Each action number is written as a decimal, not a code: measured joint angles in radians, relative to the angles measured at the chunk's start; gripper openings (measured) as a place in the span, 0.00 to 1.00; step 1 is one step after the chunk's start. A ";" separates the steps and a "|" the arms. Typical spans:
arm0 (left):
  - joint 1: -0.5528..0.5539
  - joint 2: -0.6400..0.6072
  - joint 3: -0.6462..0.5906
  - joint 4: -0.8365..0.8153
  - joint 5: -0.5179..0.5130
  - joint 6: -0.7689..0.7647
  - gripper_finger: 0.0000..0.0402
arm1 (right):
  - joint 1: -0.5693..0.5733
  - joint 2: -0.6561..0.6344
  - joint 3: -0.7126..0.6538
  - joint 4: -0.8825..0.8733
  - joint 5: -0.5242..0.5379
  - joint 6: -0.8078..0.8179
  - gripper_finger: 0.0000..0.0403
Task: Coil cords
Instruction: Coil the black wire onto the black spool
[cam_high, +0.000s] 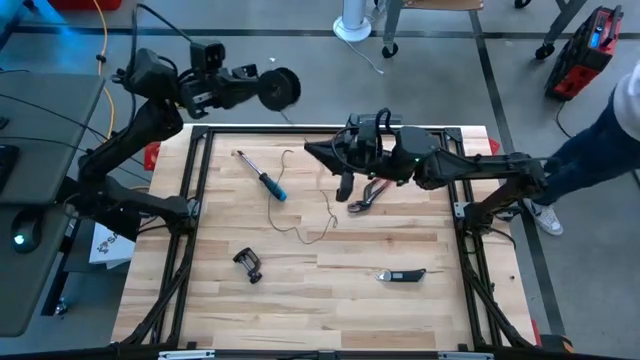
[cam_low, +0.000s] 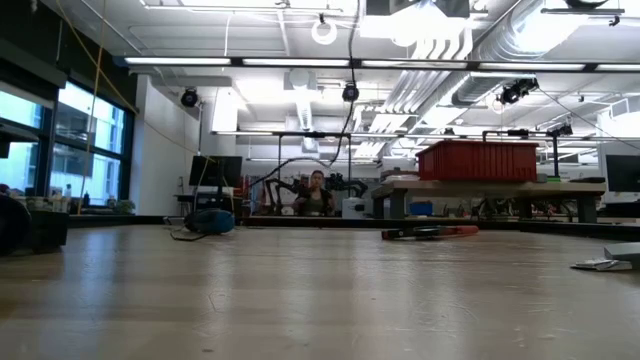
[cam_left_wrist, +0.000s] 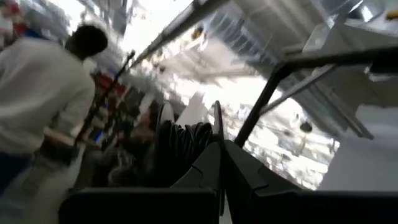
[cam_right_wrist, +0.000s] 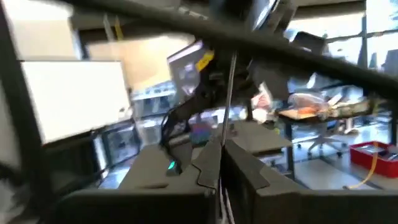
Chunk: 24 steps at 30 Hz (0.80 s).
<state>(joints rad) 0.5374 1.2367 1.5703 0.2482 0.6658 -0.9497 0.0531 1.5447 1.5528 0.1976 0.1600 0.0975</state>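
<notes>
No text, label, brand, number or sign could be read in any of the views. The tools on the table (cam_high: 400, 300) showed no legible markings, and the red bin (cam_low: 476, 160) far across the room bore none that could be made out. Surfaces in both wrist views were too blurred to tell.

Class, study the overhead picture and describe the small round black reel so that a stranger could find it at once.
Start at the wooden table and look past its far edge on the left side. There the left gripper is shut on the reel, holding it up off the table. It is the only round black disc; the screwdriver and red pliers lie on the wood.
</notes>
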 joint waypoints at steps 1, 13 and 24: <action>-0.003 -0.005 0.001 0.014 -0.015 0.000 0.00 | -0.004 -0.001 -0.002 -0.033 -0.016 0.002 0.05; -0.009 -0.011 0.003 0.022 -0.032 -0.009 0.00 | -0.039 0.032 -0.004 -0.105 0.068 -0.027 0.44; -0.010 -0.010 0.003 0.020 -0.058 0.011 0.00 | -0.108 0.100 -0.002 -0.020 0.015 0.008 0.46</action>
<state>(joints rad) 0.5279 1.2263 1.5730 0.2686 0.6077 -0.9390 -0.0547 1.6451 1.5509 0.1776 0.1749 0.1051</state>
